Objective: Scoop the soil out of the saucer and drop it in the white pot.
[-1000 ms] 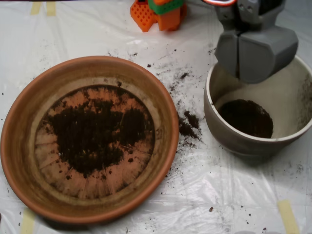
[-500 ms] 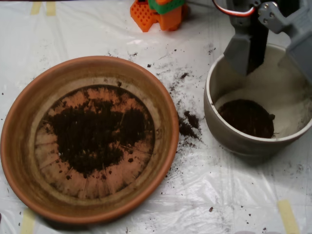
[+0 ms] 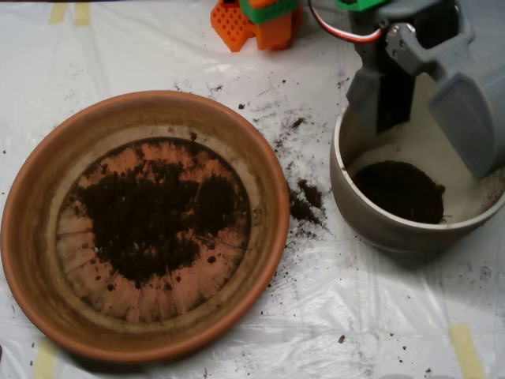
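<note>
The terracotta saucer (image 3: 146,225) fills the left half of the overhead view, with a patch of dark soil (image 3: 154,217) spread over its base. At the right stands the white pot (image 3: 371,213), a mound of soil (image 3: 398,189) lying in its bottom. My grey scoop (image 3: 422,99) hangs over the pot's far side, open, its two shells spread wide apart with nothing between them. The right shell covers part of the pot's rim.
Spilled soil (image 3: 304,201) lies on the white plastic sheet between saucer and pot, with crumbs scattered toward the back. An orange and green block (image 3: 256,20) sits at the top edge. Yellow tape strips (image 3: 465,347) mark the sheet's corners.
The scoop was shut over the pot a second ago. Its shells have swung apart, and the soil mound in the pot looks slightly larger.
</note>
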